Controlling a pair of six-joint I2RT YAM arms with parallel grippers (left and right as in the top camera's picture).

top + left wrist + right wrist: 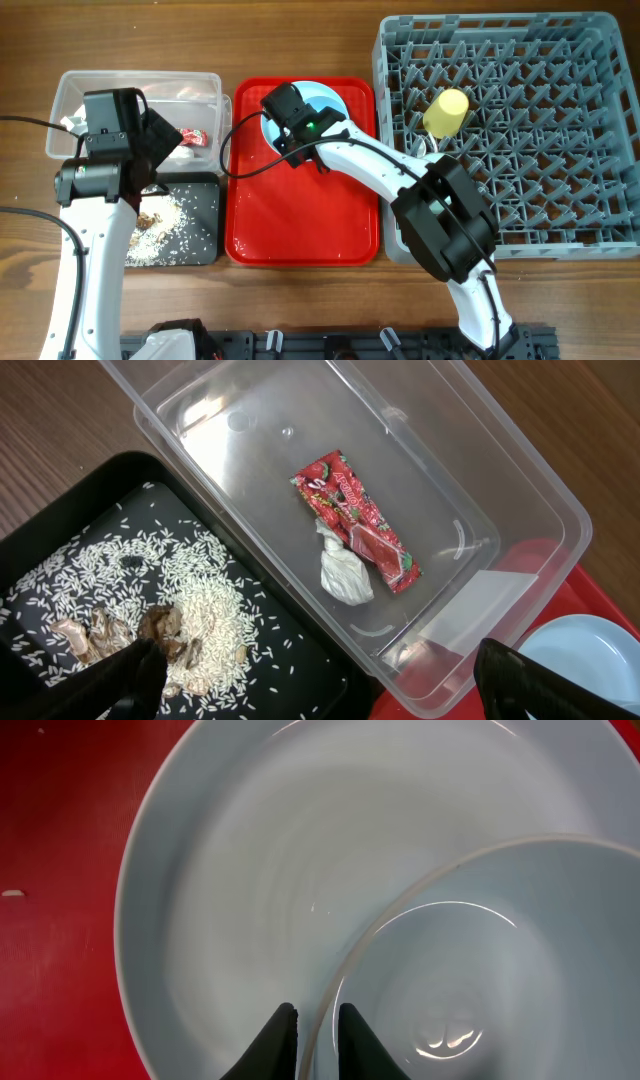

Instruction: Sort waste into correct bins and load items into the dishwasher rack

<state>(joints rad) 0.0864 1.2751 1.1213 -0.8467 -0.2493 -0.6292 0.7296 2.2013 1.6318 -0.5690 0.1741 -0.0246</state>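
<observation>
- now we are pinching the rim of the bowl (470, 970) with our right gripper (316, 1012); it is sitting on the plate (220, 870).
- we are holding our left gripper (320, 675) spread wide over the clear tub (250, 420).

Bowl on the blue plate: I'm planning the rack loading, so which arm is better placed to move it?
Right: right jaws grip the bowl at its rim, beside the rack; left jaws hang open by the tub, farther off.

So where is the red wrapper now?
On the left in the overhead view, the red wrapper lies inside the clear tub, against the white tissue, next to the black tray.
</observation>
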